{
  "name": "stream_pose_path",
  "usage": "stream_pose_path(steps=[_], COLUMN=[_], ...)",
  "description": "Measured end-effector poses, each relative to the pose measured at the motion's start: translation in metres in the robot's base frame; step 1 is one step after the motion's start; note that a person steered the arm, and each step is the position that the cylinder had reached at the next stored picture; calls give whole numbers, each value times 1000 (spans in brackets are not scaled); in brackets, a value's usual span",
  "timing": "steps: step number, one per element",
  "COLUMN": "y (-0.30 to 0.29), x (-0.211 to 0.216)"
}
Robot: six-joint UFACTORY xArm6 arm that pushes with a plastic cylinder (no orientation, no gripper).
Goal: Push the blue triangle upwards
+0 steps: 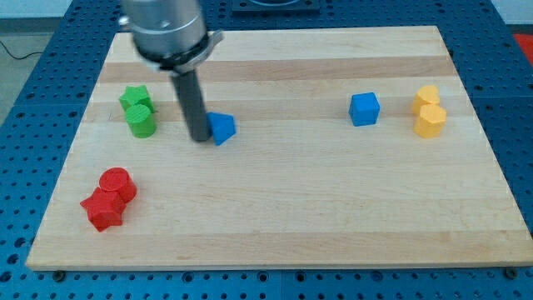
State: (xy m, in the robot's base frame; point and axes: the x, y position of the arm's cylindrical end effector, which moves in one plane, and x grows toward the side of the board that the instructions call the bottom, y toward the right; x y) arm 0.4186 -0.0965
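The blue triangle lies on the wooden board, left of centre. My tip stands right against the triangle's left side, touching or nearly touching it, a little toward the view's bottom of its middle. The dark rod rises from the tip to the arm's grey body at the view's top left.
A green star and a green cylinder sit left of the rod. A red cylinder and a red star lie at the lower left. A blue cube and two yellow blocks sit at the right.
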Motion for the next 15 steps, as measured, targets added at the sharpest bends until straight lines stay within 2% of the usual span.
stream_pose_path(steps=[1,2,3,4,5,6,7,8,9,10,11,12,13,14,15], y=[35,32,11,28,84,123,124,97,40,29,43,30,17,48,76], x=[-41,-41,-15,10,18,-20,-38,27,51,-1,-50,-36,-1,-11,-57])
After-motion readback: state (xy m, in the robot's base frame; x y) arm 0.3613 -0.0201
